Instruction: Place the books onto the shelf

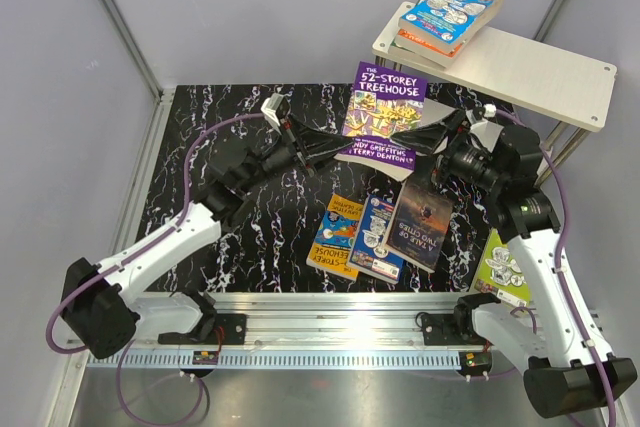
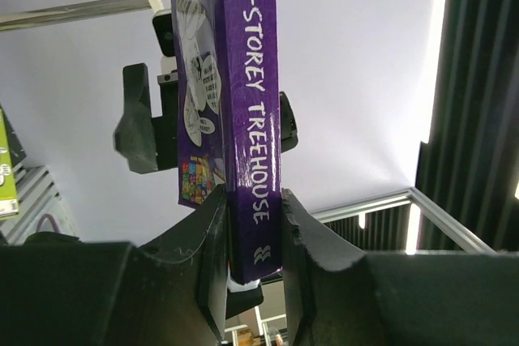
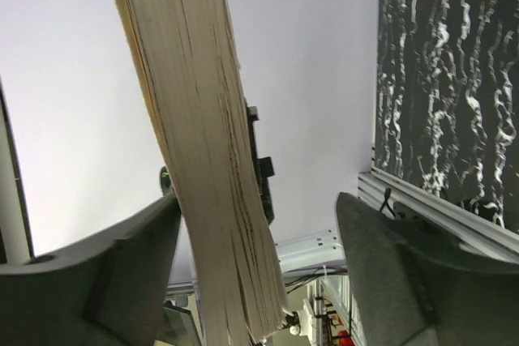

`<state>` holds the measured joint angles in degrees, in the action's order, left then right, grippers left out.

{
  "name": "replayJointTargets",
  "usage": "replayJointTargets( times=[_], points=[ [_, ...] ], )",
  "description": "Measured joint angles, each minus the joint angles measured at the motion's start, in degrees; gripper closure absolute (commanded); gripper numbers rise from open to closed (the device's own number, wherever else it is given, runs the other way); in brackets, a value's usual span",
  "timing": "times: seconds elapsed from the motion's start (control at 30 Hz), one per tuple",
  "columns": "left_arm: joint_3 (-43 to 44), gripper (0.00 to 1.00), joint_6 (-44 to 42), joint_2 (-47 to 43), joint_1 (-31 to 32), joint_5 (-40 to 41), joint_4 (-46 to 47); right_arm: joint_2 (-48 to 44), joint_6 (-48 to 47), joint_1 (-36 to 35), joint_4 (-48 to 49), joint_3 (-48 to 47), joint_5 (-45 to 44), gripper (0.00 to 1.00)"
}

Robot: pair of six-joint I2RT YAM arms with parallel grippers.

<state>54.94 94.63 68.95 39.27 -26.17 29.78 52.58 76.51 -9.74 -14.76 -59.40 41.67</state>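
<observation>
A purple book (image 1: pixel 385 107) stands upright above the middle of the table. My left gripper (image 1: pixel 340 150) is shut on its lower spine edge; in the left wrist view the purple spine (image 2: pixel 251 111) is pinched between both fingers at the left gripper (image 2: pixel 253 228). My right gripper (image 1: pixel 418 139) is open around the opposite side. In the right wrist view the page edge (image 3: pixel 203 160) leans by the left finger (image 3: pixel 105 261), with a wide gap to the right finger (image 3: pixel 405 257). The shelf (image 1: pixel 545 77) stands at the back right with a few books (image 1: pixel 447 15) stacked on it.
Three books lie flat on the black marbled table: an orange-blue one (image 1: pixel 338 237), a blue one (image 1: pixel 380 239) and a dark one (image 1: pixel 425 215). A lime-green book (image 1: pixel 498 269) lies by the right arm. A metal rail (image 1: pixel 330 327) runs along the near edge.
</observation>
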Motion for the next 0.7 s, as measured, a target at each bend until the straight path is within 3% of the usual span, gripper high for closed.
replayJointTargets(
  times=[0.03,0.1,0.57,0.67,0.7],
  points=[
    [-0.26,1.00,0.42,0.00,0.00,0.15,0.85,-0.09,0.83,0.00,1.01,0.00,0.02,0.32],
    [-0.37,1.00,1.05,0.00,0.00,0.37,1.90,-0.33,1.99,-0.02,2.82,-0.02,0.00,0.41],
    [-0.79,1.00,3.58,1.88,0.04,0.92,7.32,-0.72,6.64,-0.02,9.42,-0.09,-0.39,0.71],
    [-0.79,1.00,4.44,2.93,0.04,0.92,9.20,-0.11,6.91,0.13,10.23,-0.50,-0.52,0.83],
    [-0.79,1.00,4.57,3.26,0.04,0.96,9.79,0.26,6.88,0.22,10.25,-0.90,-0.50,0.92]
  ],
)
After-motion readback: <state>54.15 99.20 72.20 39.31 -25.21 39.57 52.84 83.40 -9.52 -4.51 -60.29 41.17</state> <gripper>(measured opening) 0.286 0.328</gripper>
